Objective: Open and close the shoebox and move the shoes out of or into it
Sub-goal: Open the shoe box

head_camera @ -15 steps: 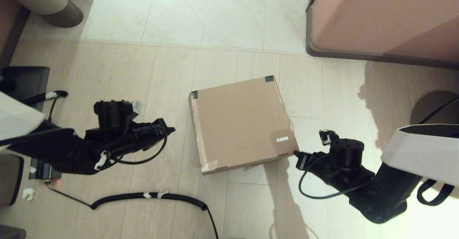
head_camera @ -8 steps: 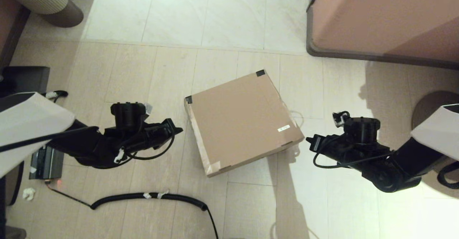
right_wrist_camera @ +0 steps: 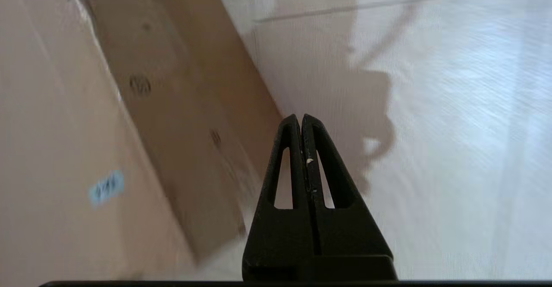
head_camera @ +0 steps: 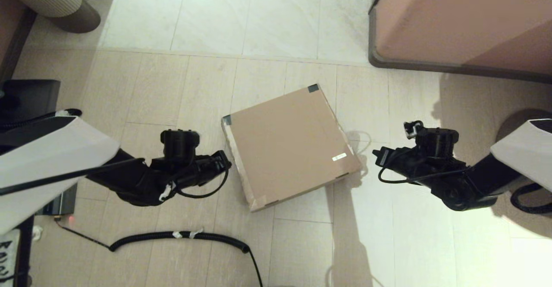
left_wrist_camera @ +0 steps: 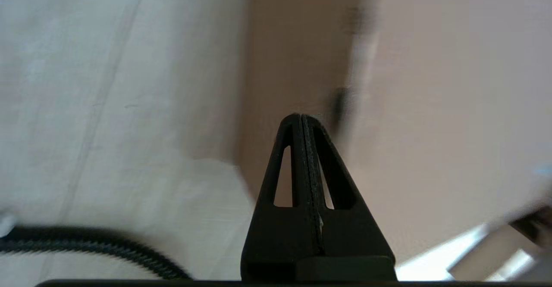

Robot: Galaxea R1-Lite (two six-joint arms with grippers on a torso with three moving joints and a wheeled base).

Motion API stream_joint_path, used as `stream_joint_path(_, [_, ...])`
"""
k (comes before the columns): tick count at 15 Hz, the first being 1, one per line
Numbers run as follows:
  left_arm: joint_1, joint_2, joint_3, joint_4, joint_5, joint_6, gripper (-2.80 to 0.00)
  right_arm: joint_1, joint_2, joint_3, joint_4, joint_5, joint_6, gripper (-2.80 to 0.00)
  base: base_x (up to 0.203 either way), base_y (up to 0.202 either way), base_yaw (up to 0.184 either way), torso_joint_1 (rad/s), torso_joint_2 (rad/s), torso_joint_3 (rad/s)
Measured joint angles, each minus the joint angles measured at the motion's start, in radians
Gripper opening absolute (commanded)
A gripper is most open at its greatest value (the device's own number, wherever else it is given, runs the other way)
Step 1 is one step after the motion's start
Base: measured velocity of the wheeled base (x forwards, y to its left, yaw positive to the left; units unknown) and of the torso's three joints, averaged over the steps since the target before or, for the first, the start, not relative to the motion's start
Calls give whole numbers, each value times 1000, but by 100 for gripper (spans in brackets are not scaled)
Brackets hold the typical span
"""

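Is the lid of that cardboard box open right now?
No, the shoebox lies on the floor with its flat brown lid shut, and nothing of its inside shows.

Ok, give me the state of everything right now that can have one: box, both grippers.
shoebox: lid closed, flat on the floor, turned at an angle, nothing holding it.
left gripper: shut, empty, at the box's left side.
right gripper: shut, empty, off the box's right side, not touching it.
shoes: not in view.

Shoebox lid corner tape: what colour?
Dark, near black, on two corners of the plain brown shoebox; the corner tape shows best in the head view.
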Motion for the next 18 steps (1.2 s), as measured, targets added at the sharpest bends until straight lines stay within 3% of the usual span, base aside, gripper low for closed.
stream_joint_path(4, [-5,44,-78,45,94,1,-280,-1,121,-164,4,110,3,-280,0,0,0,0,0,0])
stream_joint_path(8, [-13,107,-243,132,109,1,-280,31,155,-180,16,139,1,-280,0,0,0,0,0,0])
stream_joint_path(12, [-28,170,-397,199,110,0,-280,54,103,-19,13,189,-18,-280,0,0,0,0,0,0])
stream_joint_path(18, [-56,242,-554,205,104,-5,-280,61,-8,282,-41,202,-78,-280,0,0,0,0,0,0])
